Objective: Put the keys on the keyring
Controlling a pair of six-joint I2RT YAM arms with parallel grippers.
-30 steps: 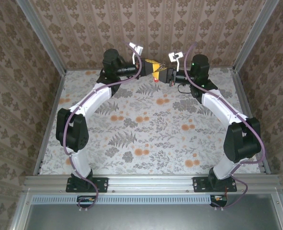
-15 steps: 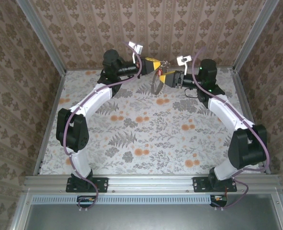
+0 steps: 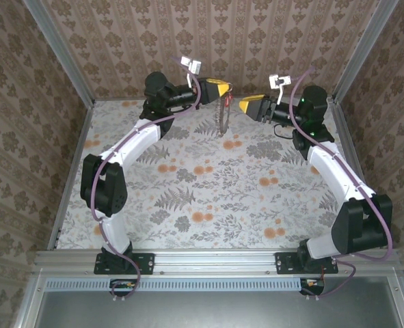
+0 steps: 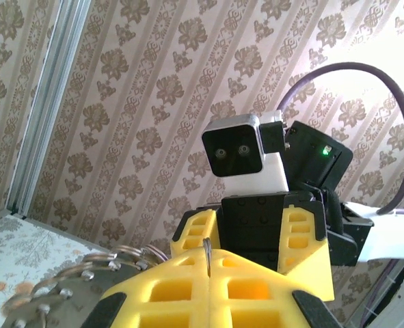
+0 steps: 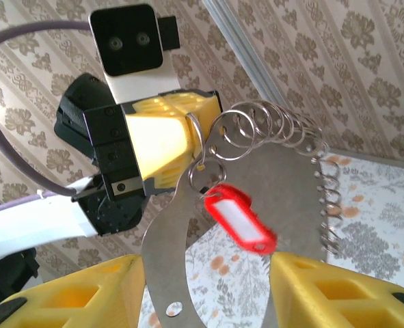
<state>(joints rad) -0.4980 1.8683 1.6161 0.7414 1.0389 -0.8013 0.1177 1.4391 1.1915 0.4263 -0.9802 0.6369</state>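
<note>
My left gripper [image 3: 223, 89] is raised near the back wall, shut on a thin wire loop of the keyring [image 3: 222, 119], which hangs below it. In the right wrist view the keyring [image 5: 284, 178] is a flat grey metal hoop fringed with small rings. A bright red tag [image 5: 239, 219] dangles from one small ring near the left gripper [image 5: 188, 140]. My right gripper [image 3: 243, 104] stands open to the right, apart from the ring; its fingers [image 5: 207, 277] hold nothing. In the left wrist view the fingers [image 4: 208, 258] pinch the wire, with the right gripper [image 4: 253, 225] facing them.
The flower-patterned floor [image 3: 208, 191] lies well below both grippers. Patterned walls [image 3: 256, 41] stand close behind them, and aluminium posts [image 3: 65, 61] mark the back corners. Purple cables loop off both wrists.
My right gripper has opened and drawn back to the right, away from the left gripper. The keyring with the red tag stays hanging from the left gripper, which has lifted slightly.
</note>
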